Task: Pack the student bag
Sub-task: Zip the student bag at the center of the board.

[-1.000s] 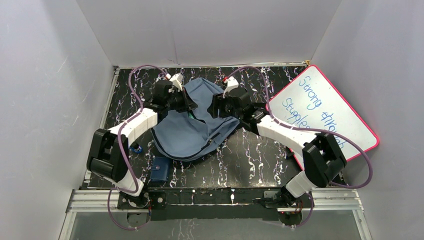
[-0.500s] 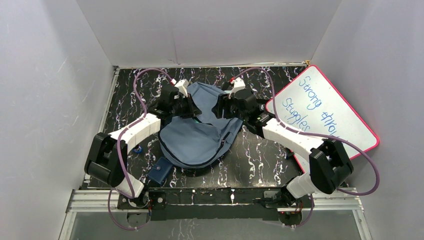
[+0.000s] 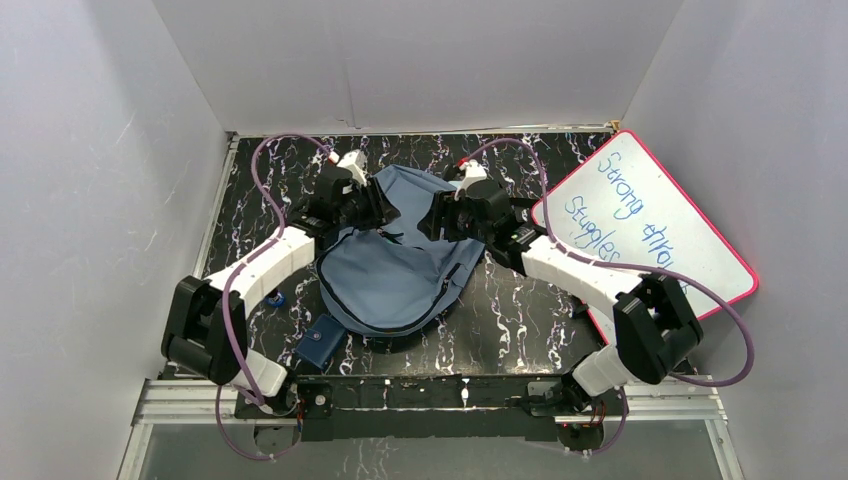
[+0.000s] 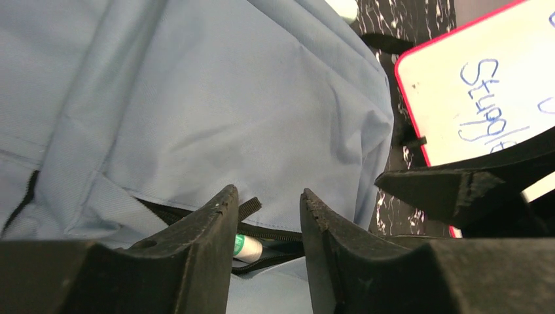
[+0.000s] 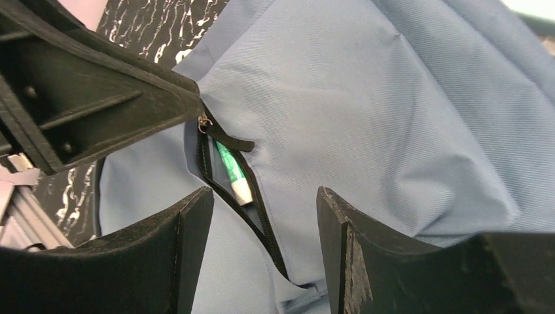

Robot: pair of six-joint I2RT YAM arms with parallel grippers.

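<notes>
Your student bag (image 3: 395, 280) is lying mid-worktop (image 3: 510, 310), reaching toward the far edge. Your left claw (image 4: 266, 196) is standing slightly apart over the zipper pull (image 4: 249, 208), gripping nothing. Your right claw (image 5: 265, 193) is gaping wide, empty. The green marker (image 5: 232, 171) is sitting in the unzipped slit, so tugging fabric instead of the pull is risking tipping it out.

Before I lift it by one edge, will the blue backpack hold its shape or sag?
Probably sags: the blue backpack lies bulky but creased, so its fabric looks floppy. Hard to tell if it's light: it looks bulky. The green marker at the open zipper might slide out if tipped.
</notes>
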